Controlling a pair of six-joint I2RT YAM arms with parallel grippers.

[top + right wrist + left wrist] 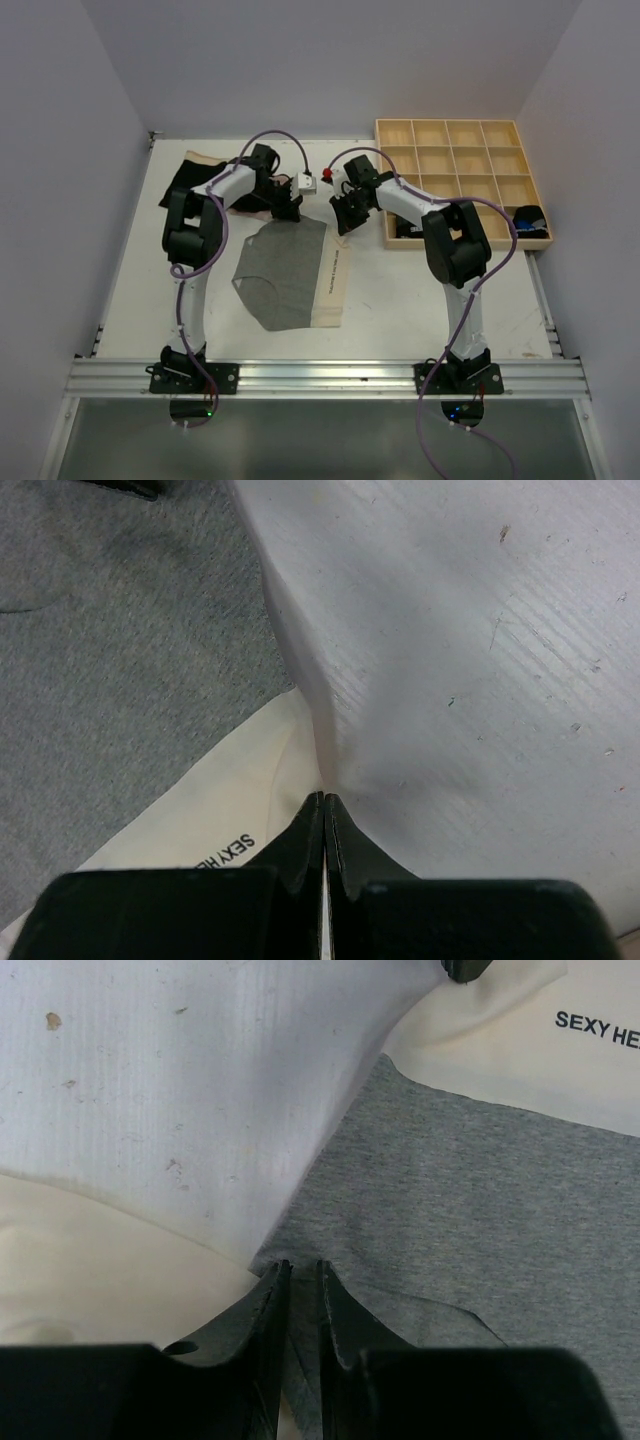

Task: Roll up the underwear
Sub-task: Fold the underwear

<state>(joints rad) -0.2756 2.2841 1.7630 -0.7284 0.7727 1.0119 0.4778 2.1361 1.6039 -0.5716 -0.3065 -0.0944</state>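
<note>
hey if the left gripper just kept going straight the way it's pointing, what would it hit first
Most likely the grey underwear itself. The left gripper sits at that garment's corner, fingers nearly together on a bit of its edge, and the grey cloth spreads straight ahead. Beyond lies the cream waistband. Depth is hard to judge.

black print "sexy he…" cut off by the frame edge, on cream waistband (pixel 560 1050) of grey underwear (pixel 480 1220)

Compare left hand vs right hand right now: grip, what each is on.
The left hand pinches the grey underwear's grey corner, its fingers showing a thin gap; the right hand pinches the cream waistband corner, its fingers pressed together. Both grip the same garment's far edge, lifted off the table.
</note>
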